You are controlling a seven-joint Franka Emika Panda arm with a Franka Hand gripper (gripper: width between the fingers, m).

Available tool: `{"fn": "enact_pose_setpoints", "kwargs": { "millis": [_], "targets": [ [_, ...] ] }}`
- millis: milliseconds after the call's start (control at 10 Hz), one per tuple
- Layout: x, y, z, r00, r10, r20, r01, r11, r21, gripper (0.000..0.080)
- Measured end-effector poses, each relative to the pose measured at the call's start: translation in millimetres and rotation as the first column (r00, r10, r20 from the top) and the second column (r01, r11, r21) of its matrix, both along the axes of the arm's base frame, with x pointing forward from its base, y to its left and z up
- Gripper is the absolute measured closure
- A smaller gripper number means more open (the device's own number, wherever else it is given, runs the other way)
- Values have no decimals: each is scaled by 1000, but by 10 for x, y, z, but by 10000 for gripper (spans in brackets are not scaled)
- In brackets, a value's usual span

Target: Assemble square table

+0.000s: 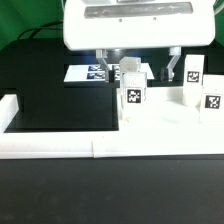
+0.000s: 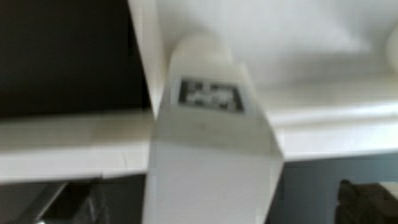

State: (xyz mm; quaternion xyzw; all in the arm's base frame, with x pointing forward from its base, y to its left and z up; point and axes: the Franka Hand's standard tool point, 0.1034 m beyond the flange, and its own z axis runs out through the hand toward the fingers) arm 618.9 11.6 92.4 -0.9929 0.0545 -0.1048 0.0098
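A white leg (image 1: pixel 132 97) with a black-and-white tag stands upright on the flat white tabletop (image 1: pixel 165 124). My gripper (image 1: pixel 138 62) hangs right above it, open, with one finger on each side. In the wrist view the same leg (image 2: pixel 214 140) runs up between the two dark fingertips (image 2: pixel 39 205), and a gap shows on both sides, so nothing is gripped. Two more tagged legs (image 1: pixel 193 71) (image 1: pixel 212 99) stand at the exterior view's right. Another white block (image 1: pixel 130 69) sits just behind the near leg, partly hidden by it.
A long low white border wall (image 1: pixel 60 146) runs along the front and turns up the exterior view's left side (image 1: pixel 10 106). The marker board (image 1: pixel 88 72) lies flat on the black table behind the legs. The arm's big white hand (image 1: pixel 125 25) fills the top.
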Motion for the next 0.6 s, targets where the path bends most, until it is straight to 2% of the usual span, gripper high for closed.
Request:
{"fn": "enact_pose_setpoints", "kwargs": {
  "millis": [200,400,600],
  "targets": [
    [-7,34,-70,988,3,-153,2,1000,27,150],
    [20,-64,-107,987,-16,-162,22,999,32,150],
    [19,-63,-111,987,-23,-162,28,999,32,150]
  ]
}}
